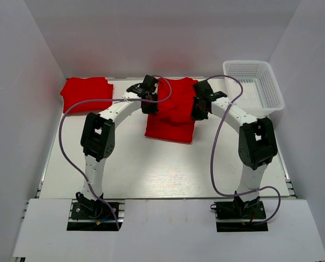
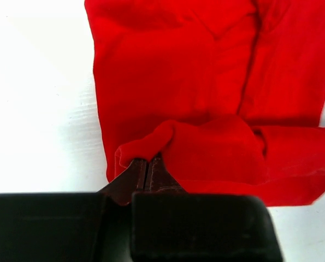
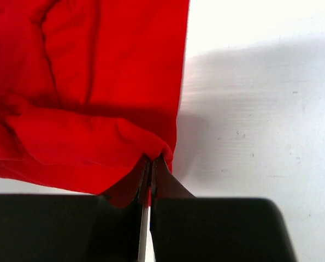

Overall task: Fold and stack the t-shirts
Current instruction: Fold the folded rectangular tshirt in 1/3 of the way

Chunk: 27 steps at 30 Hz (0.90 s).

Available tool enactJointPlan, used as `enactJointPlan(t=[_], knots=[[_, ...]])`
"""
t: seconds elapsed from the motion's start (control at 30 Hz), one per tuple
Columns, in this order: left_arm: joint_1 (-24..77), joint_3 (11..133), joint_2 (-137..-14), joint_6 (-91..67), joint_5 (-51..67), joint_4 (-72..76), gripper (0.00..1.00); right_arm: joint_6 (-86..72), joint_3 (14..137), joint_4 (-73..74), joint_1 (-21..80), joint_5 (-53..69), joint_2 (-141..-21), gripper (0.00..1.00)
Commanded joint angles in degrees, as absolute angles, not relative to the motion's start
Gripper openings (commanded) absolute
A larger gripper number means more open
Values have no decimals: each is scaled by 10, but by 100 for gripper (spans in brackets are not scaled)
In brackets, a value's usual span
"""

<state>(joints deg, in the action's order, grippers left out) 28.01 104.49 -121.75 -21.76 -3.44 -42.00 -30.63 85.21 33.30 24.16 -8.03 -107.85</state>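
Left gripper (image 2: pixel 147 162), right gripper (image 3: pixel 151 161) pinch t-shirt (image 1: pixel 172 119) — lengthwise near-far

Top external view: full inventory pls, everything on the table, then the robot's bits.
folded t-shirt: 1, red, far-left corner of the table
part-folded t-shirt: 1, red, far middle of the table, between the two grippers
basket: 1, white mesh, far-right corner
table: 1, white, under everything
cables: 2, purple, one looping along each arm
left arm: 1, white and black, base at the near edge
right arm: 1, white and black, base at the near edge
left gripper: 1, dark, shut on the part-folded t-shirt's left side
right gripper: 1, dark, shut on its right side
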Motion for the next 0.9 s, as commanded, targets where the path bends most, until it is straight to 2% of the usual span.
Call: enactJointPlan(t=[0.0,0.6,0.63,0.67,0.7,0.73,0.77,0.83,0.87], knots=[[271,1082,-1220,-202,-47,-417,0,-290,887,336,231,-76,-1094,0],[260,1098,-1271,-215,-70,-387,1,-282,930,295,210,-39,-1166,0],[260,1098,-1271,-215,-70,-387,8,-279,932,294,210,-34,-1169,0],[260,1105,-1278,-215,-77,-387,34,-275,936,289,209,-29,-1174,7],[255,1113,-1278,-215,-83,-387,57,-269,939,285,208,-22,-1179,20],[255,1120,-1278,-224,-88,-399,72,-265,950,284,207,-17,-1180,39],[255,1120,-1278,-224,-88,-405,100,-256,953,286,205,-8,-1180,50],[249,1134,-1264,-230,-109,-416,100,-249,961,285,207,-5,-1170,90],[249,1140,-1258,-230,-117,-424,100,-230,962,283,207,-6,-1164,91]])
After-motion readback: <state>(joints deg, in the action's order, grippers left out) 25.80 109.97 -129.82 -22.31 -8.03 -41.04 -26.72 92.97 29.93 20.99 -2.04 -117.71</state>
